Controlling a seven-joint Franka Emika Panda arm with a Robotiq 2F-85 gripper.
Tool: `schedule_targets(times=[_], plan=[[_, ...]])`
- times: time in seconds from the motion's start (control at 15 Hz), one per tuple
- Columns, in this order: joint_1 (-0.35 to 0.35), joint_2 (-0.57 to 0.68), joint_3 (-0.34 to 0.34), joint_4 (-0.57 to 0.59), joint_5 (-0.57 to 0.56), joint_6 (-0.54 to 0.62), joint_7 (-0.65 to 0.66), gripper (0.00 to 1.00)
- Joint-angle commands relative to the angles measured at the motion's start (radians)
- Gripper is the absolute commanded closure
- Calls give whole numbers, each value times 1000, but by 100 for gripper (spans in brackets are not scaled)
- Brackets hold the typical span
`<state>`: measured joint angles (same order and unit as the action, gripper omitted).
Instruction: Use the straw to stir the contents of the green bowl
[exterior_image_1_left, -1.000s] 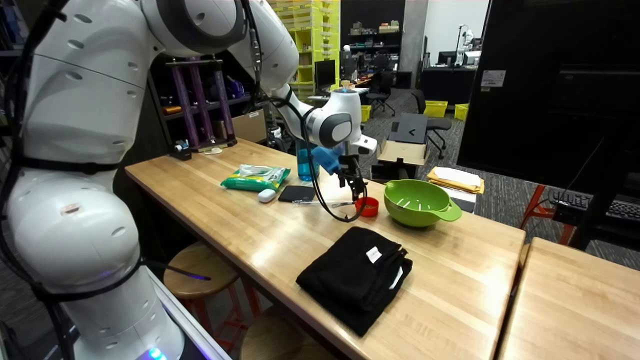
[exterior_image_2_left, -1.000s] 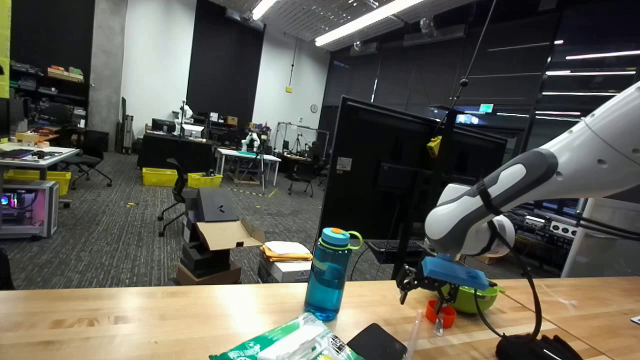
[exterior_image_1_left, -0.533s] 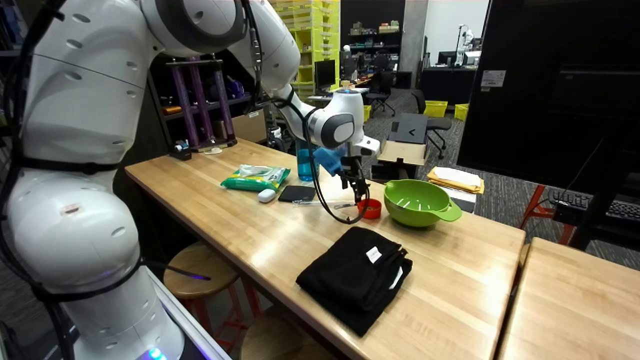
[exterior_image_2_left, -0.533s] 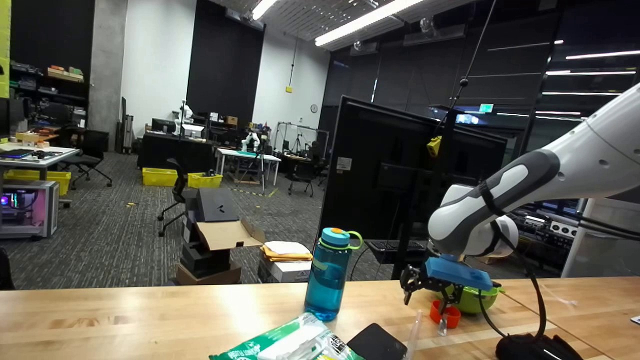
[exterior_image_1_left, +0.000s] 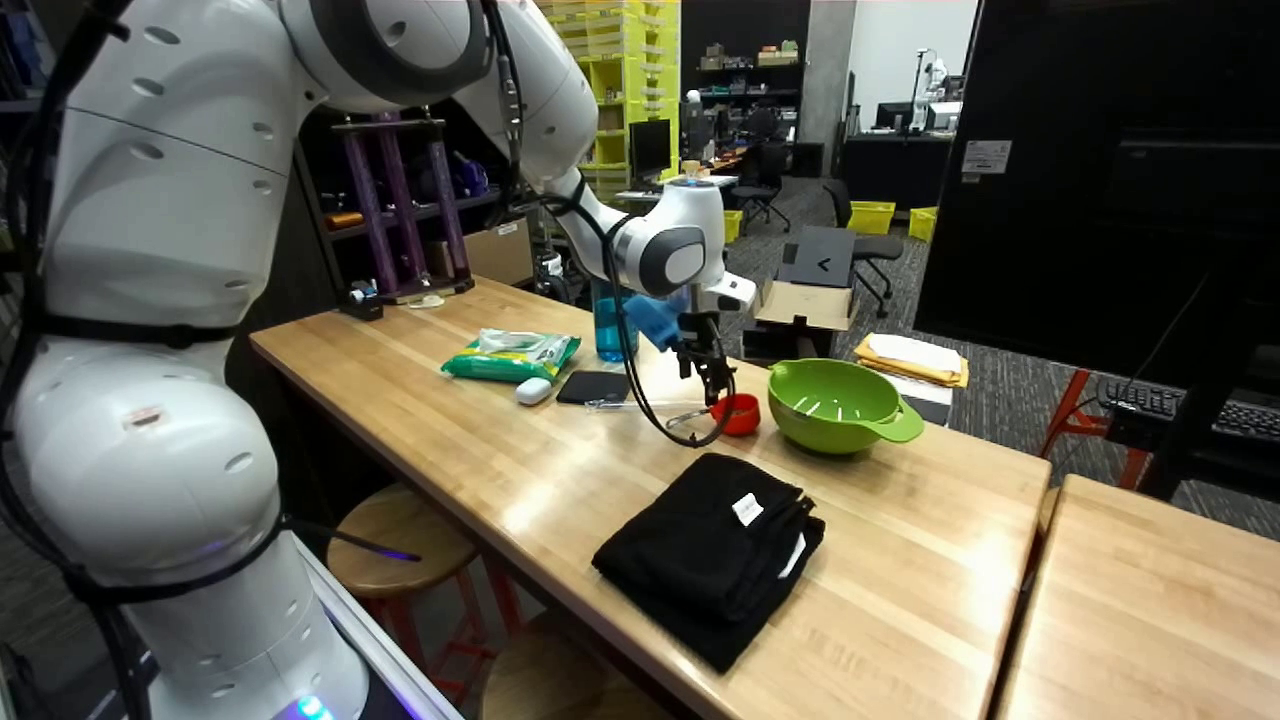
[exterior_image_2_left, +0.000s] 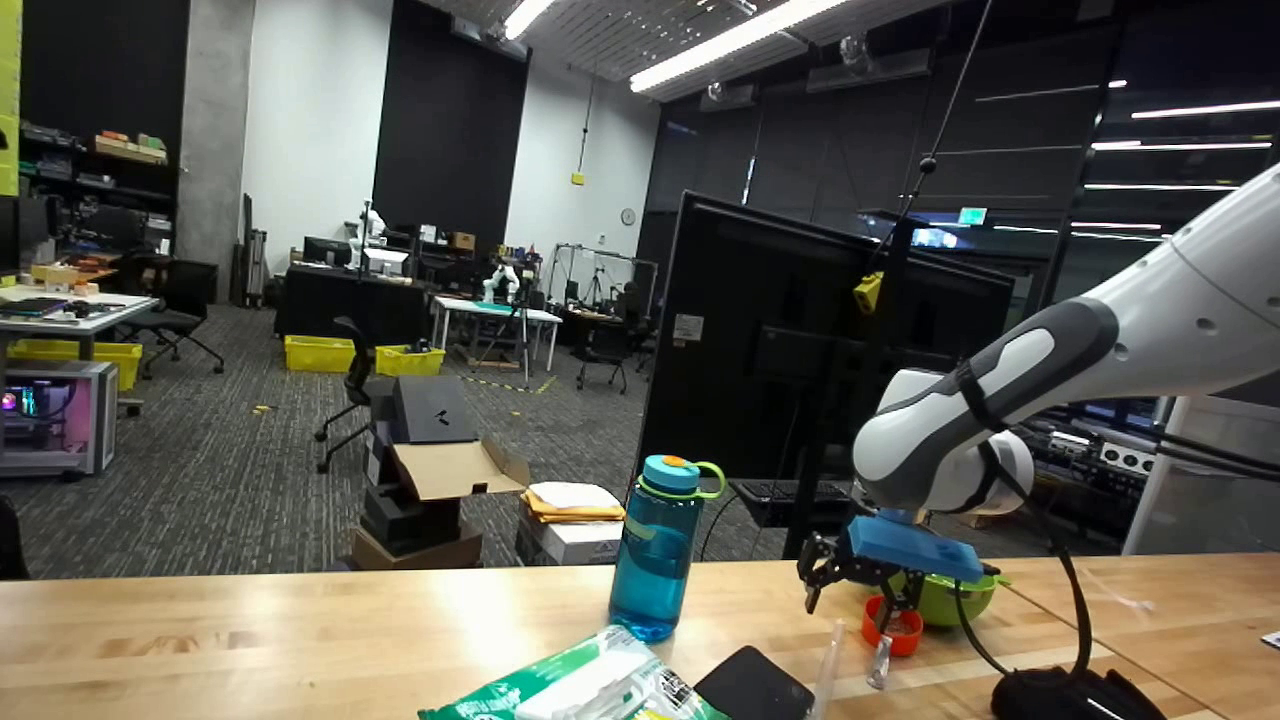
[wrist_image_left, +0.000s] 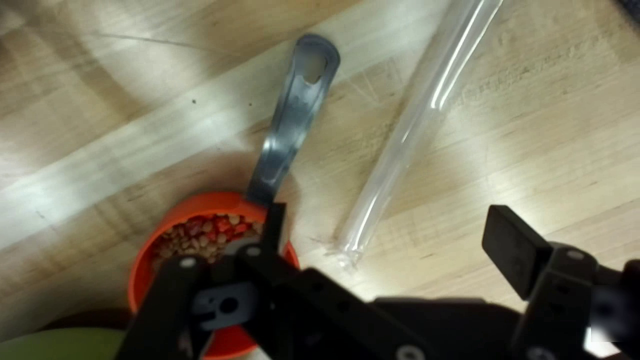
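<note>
The clear straw (wrist_image_left: 400, 145) lies on the table; in the wrist view its near end is between my fingers. It also shows in both exterior views (exterior_image_1_left: 612, 405) (exterior_image_2_left: 828, 668). My gripper (wrist_image_left: 395, 240) is open and empty above it; it is also seen in both exterior views (exterior_image_1_left: 702, 378) (exterior_image_2_left: 848, 608). One finger overlaps the rim of the small red cup (wrist_image_left: 210, 200); I cannot tell if they touch. The cup holds brown and red bits and has a grey handle (wrist_image_left: 295, 120). The lime-green bowl (exterior_image_1_left: 835, 400) stands beside the cup; only its edge (wrist_image_left: 65, 345) shows in the wrist view.
A black flat object (exterior_image_1_left: 593, 387), a small white case (exterior_image_1_left: 533, 391), a green wipes pack (exterior_image_1_left: 512, 356) and a blue bottle (exterior_image_2_left: 655, 560) stand beyond the straw. A folded black cloth (exterior_image_1_left: 712, 560) lies nearer the table's front edge. Cables loop below the wrist.
The gripper shifted slightly toward the green bowl, then slightly back. The red cup moved a little toward the bowl and now looks tilted, and its handle shifted. The straw has not visibly moved.
</note>
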<state>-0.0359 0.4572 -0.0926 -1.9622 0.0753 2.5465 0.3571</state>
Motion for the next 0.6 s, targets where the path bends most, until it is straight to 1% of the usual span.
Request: schedule_targets(times=[0.0,0.53], plan=[[21,-11,-9,0,2,-28,10,0],[30,-18,-9,-7,1,-27,6,0]])
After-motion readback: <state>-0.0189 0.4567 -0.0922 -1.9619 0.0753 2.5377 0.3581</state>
